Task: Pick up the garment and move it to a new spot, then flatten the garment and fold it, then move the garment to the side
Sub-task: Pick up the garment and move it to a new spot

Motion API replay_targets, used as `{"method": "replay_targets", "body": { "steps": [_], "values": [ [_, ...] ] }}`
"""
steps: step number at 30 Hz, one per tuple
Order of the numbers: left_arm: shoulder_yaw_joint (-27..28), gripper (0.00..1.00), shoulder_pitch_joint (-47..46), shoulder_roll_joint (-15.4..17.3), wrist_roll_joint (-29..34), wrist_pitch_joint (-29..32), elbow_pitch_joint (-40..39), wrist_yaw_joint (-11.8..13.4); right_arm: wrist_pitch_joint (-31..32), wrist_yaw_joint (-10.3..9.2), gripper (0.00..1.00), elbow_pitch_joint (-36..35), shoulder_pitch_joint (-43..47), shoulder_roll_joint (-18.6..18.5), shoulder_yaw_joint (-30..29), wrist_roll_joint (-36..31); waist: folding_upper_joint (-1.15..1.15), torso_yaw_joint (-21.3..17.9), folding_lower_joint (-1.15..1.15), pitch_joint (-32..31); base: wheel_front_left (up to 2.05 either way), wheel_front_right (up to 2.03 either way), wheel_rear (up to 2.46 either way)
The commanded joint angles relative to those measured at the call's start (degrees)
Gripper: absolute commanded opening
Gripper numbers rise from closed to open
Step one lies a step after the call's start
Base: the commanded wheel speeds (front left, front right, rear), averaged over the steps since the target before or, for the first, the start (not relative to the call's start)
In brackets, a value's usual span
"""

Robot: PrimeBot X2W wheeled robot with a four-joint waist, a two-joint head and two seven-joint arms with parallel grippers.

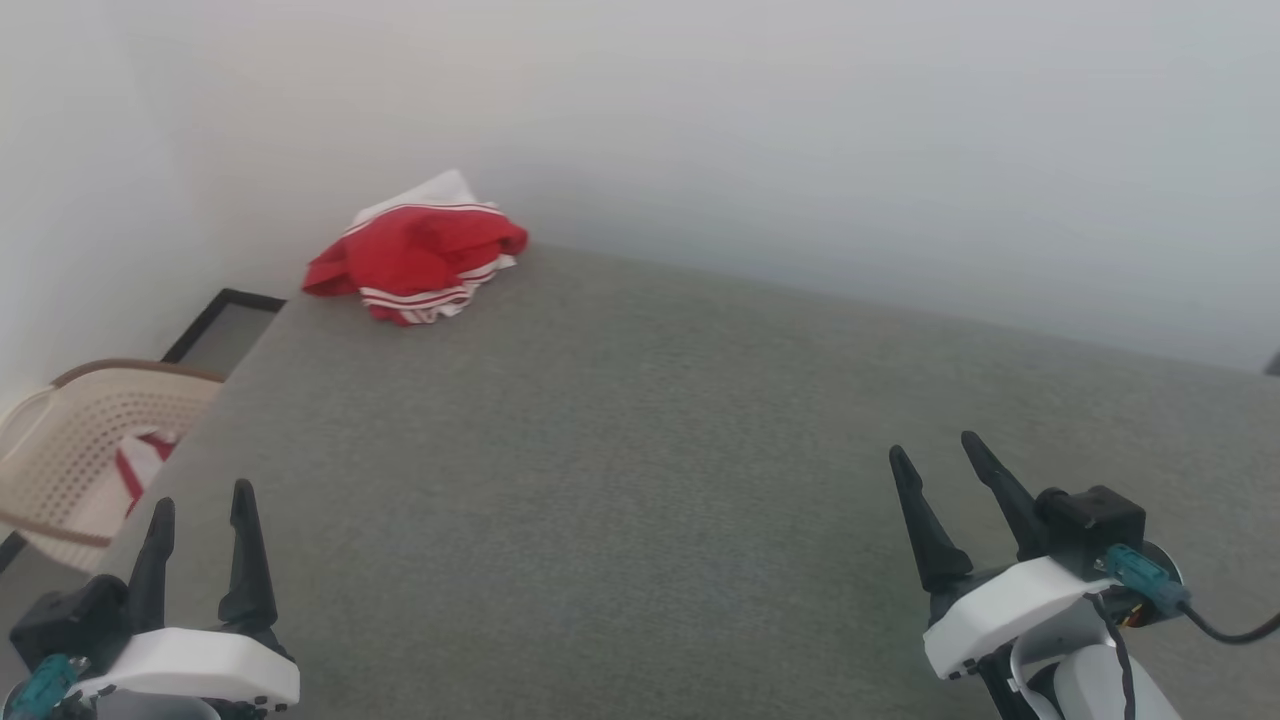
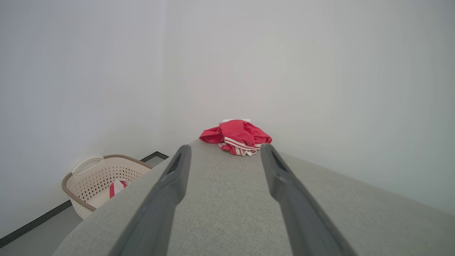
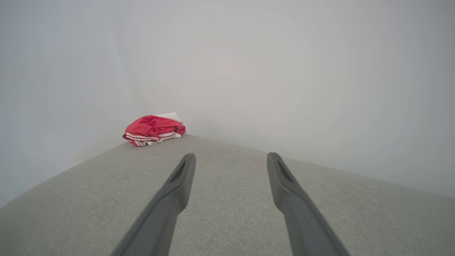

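In the head view, the garment (image 1: 420, 255) is seen crumpled in a red heap with its white striped bands showing, at the far left corner of the grey bench (image 1: 640, 450), close to the wall. The left hand (image 1: 202, 495) and the right hand (image 1: 932, 443) are held raised at the near edge, well apart from the heap. Both are spread wide and nothing is gripped in either. A pale basket (image 1: 60, 470) with a red and white cloth in it is seen on the floor beside the bench.

In the left wrist view, the garment (image 2: 236, 137) is framed far ahead between the parted fingers, with bare bench between them.

In the right wrist view, the garment (image 3: 153, 129) lies far off to the left of the open fingers – untouched.

Nothing of the task is judged done. The pick-up has not been begun, and the move to a new spot, the flattening, the folding and the setting aside are all left.
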Motion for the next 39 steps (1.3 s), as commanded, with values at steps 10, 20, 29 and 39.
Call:
{"method": "replay_targets", "body": {
  "steps": [10,20,29,39],
  "values": [
    [0.22,1.00,1.30,-0.07,-1.38,0.91,-2.35,0.89,-0.55,0.01,1.00,0.47,-0.33,-0.05,0.33,0.04,0.00,4.09,0.00,0.34,0.00,0.00,0.00],
    [0.70,1.00,-0.38,0.17,-3.01,0.97,-1.33,0.75,-0.15,0.01,1.00,-0.61,-0.40,-0.58,0.23,-0.27,0.00,5.46,0.00,1.49,0.00,0.00,0.00],
    [1.45,1.00,-9.82,1.97,-7.42,3.64,3.44,-1.11,1.09,0.01,1.00,-3.07,-2.39,-1.91,-0.45,-1.27,0.00,4.62,0.00,5.20,0.00,0.00,0.00],
    [-0.81,1.00,-25.70,7.43,-9.00,6.10,14.51,-3.48,3.47,0.00,1.00,-7.44,-5.74,-3.71,-0.53,-2.80,0.00,0.44,0.00,12.34,0.00,0.00,0.00]
  ]
}}
